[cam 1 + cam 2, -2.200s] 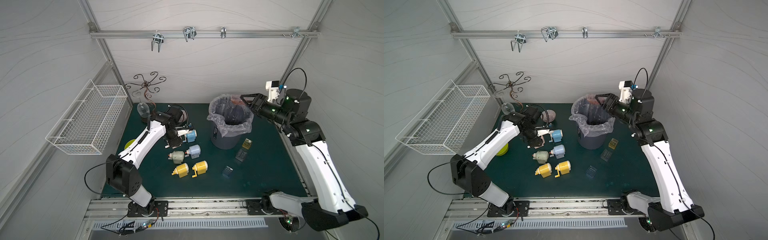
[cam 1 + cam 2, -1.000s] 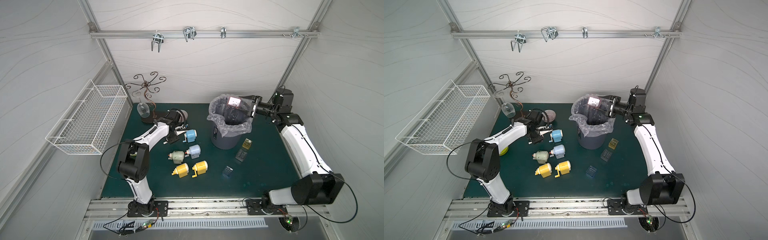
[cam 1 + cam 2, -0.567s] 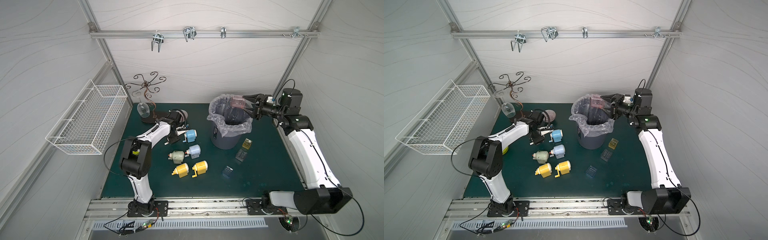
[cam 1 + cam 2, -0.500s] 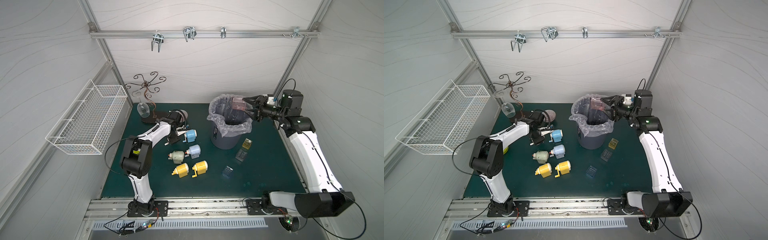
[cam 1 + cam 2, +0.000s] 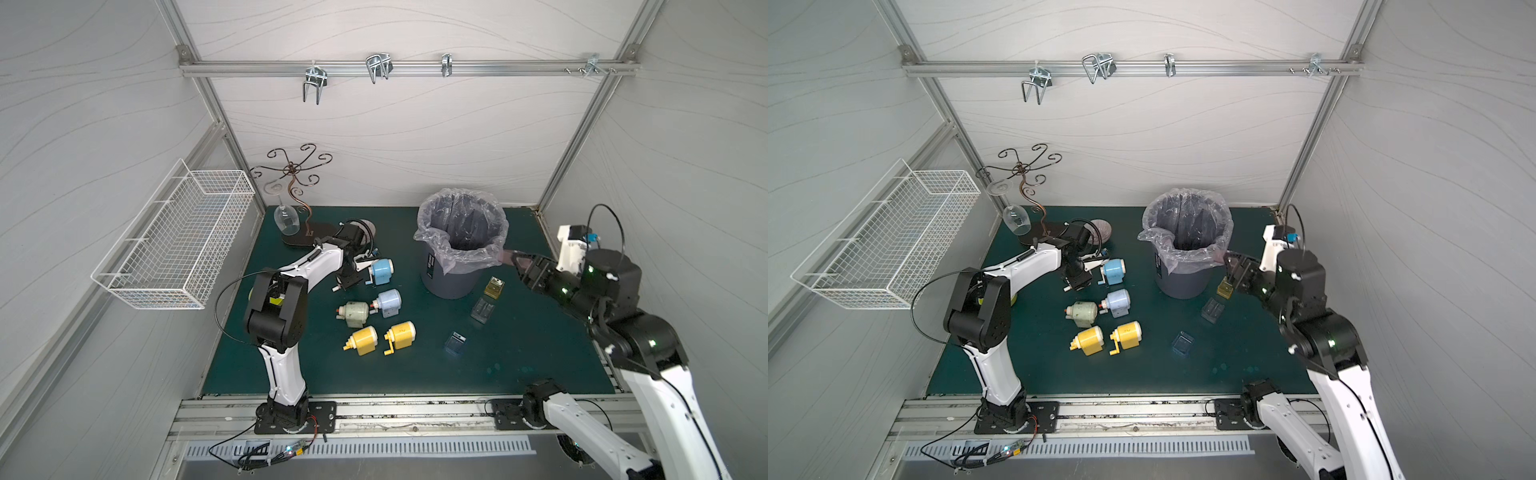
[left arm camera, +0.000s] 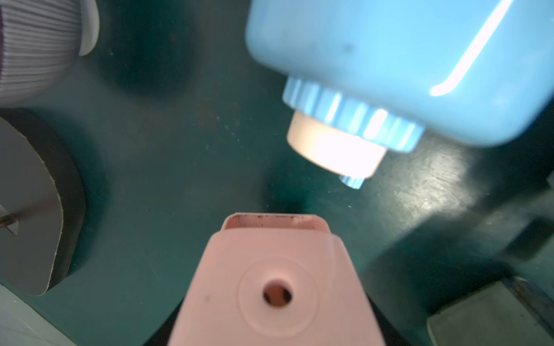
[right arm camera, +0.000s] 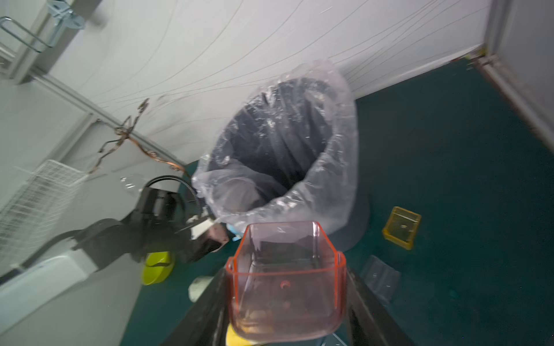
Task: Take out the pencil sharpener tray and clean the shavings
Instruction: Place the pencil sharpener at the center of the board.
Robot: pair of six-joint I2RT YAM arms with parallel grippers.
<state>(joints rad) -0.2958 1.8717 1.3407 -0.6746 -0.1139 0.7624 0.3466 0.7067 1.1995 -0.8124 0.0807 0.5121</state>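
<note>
Tray pulled back off bin; long axis points binward.

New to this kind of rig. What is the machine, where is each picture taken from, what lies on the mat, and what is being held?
Two white robot arms are mounted on a rail in front of a green mat; each ends in a two-fingered gripper. Both top views look down on the whole scene. The two close-ups come from cameras on the wrists. On the mat are a lined bin, five sharpeners in blue, pale green and yellow, and three loose trays. The left gripper is shut on a pink sharpener. The right gripper is shut on a clear pink tray, held close beside the bin.
</note>
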